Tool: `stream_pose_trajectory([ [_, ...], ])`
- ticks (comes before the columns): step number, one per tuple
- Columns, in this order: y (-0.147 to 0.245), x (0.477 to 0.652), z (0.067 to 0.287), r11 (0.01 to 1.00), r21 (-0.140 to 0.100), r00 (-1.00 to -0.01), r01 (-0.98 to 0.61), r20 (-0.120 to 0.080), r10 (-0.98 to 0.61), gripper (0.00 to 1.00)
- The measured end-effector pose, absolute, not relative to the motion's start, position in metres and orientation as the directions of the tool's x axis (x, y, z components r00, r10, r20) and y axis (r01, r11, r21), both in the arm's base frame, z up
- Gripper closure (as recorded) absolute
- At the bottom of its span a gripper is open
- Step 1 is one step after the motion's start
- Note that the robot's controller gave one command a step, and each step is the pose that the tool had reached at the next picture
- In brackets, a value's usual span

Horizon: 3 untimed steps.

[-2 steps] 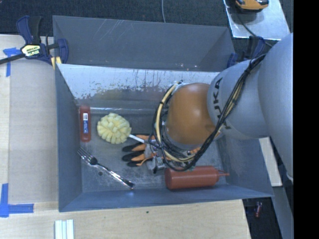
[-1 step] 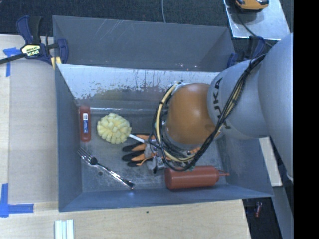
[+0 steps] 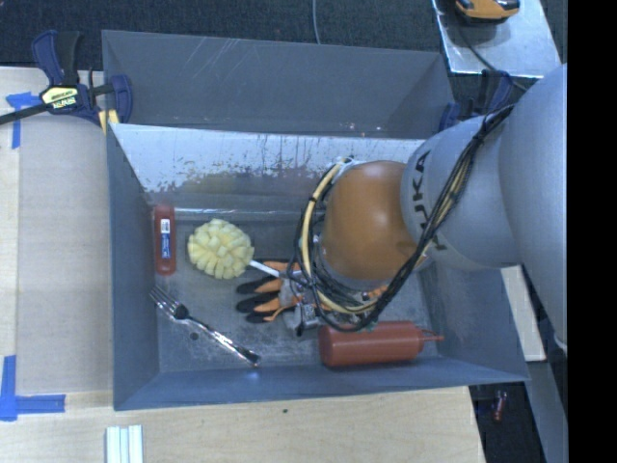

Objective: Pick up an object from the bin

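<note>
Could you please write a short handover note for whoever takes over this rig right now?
Claw: low in the bin under the arm's orange cover, at the black-and-orange glove; its state is hidden.
Things: glove mid-floor; red bottle on its side along the near wall; yellow knobbly brush left of the glove; fork front left; small red tube by the left wall.
Done: nothing visibly lifted.
Left: secure one thing, probably the glove, and raise it out.
</note>
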<state>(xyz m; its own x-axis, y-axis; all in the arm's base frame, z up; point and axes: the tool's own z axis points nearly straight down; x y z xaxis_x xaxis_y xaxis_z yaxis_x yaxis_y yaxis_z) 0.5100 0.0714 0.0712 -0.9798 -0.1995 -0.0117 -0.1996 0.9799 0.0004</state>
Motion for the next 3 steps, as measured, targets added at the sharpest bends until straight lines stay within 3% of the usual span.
stream_pose_trajectory([
  [1, 0.034, 0.516, 0.071, 0.88, -0.002, -0.88, -0.475, -0.017, -0.474, 1.0],
  [2, -0.036, 0.536, 0.072, 0.932, 0.0, -0.932, -0.363, -0.016, -0.363, 1.0],
  [3, -0.012, 0.533, 0.072, 0.942, -0.003, -0.942, -0.335, -0.016, -0.335, 1.0],
])
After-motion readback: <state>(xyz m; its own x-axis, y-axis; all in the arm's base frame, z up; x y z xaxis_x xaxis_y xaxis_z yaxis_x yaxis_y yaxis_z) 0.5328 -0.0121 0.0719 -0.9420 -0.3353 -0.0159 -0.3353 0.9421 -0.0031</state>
